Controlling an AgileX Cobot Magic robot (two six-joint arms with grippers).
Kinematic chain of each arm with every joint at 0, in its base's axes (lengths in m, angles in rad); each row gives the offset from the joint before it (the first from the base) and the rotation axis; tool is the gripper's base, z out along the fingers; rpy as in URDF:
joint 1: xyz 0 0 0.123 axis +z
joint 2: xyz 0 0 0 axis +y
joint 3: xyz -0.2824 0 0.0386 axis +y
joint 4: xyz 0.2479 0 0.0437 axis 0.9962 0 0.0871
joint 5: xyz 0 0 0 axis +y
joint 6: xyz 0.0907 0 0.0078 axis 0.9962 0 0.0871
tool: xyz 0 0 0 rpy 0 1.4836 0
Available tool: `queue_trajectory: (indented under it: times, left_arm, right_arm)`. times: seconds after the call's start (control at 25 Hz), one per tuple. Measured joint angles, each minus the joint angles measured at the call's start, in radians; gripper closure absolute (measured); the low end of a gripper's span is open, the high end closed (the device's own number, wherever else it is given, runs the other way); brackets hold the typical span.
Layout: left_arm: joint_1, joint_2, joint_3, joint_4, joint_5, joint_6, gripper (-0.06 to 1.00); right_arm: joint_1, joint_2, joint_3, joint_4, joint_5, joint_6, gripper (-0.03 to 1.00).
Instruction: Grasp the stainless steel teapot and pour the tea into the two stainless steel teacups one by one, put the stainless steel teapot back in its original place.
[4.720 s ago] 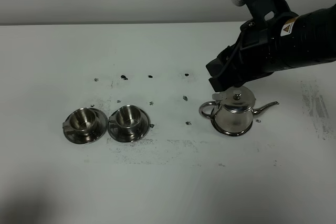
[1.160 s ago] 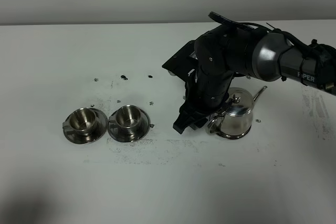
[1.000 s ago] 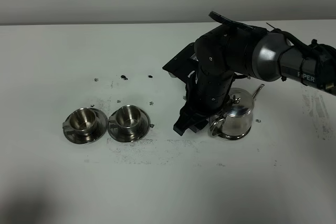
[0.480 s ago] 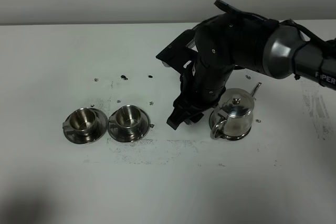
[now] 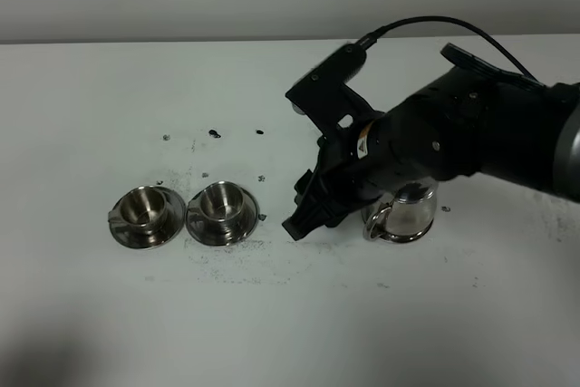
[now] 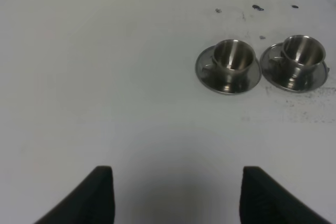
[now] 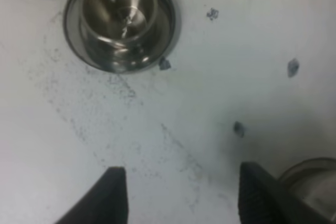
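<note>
Teapot shiny rounded steel, top hidden behind right arm

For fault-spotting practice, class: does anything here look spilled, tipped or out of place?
Dark specks and grey smudges litter the white table around the teacups and teapot. No pooled liquid shows; both teacups stand upright on their saucers.

My right arm hides most of the teapot, lid and spout included; only handle and lower body show

Flat even light; soft shadows; teacups glint; right wrist view blurred.
</note>
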Motion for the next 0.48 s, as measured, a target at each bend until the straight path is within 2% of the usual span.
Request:
queue_trajectory:
  times: [0.24, 0.32, 0.48]
  left_arm:
    - [0.000, 0.000, 0.000, 0.000, 0.000, 0.000, 0.43]
    - [0.000, 0.000, 0.000, 0.000, 0.000, 0.000, 0.43]
    - [0.000, 0.000, 0.000, 0.000, 0.000, 0.000, 0.43]
  right_arm:
    - [0.019, -0.001, 0.156, 0.012, -0.191, 0.026, 0.49]
    - [0.025, 0.003, 0.189, 0.014, -0.265, 0.051, 0.49]
    - [0.029, 0.033, 0.211, 0.014, -0.354, 0.089, 0.49]
